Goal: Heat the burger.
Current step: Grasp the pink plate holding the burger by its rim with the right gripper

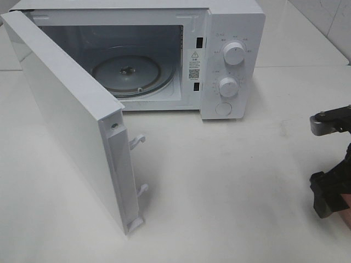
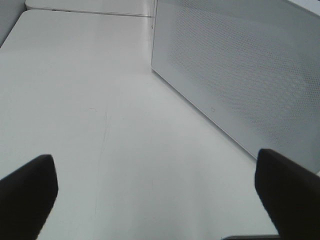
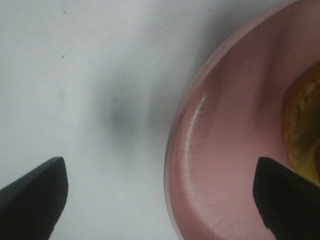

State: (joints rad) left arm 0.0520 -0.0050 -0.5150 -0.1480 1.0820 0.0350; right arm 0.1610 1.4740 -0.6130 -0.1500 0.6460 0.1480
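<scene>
The right pincer [image 3: 160, 192] hangs spread and empty over the rim of the pink plate [image 3: 225, 150]. The burger [image 3: 304, 125] sits on the plate near one finger. The left pincer [image 2: 155, 187], also spread, is beside the microwave door [image 2: 240, 75].

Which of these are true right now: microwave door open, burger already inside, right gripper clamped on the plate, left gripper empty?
The microwave door stands open: true.
The burger is on the turntable: false; the turntable is bare and the burger lies on the pink plate.
The right gripper is shut on the pink plate: false; its jaws are open, astride the pink plate's rim.
The left gripper is open and empty: true.
</scene>
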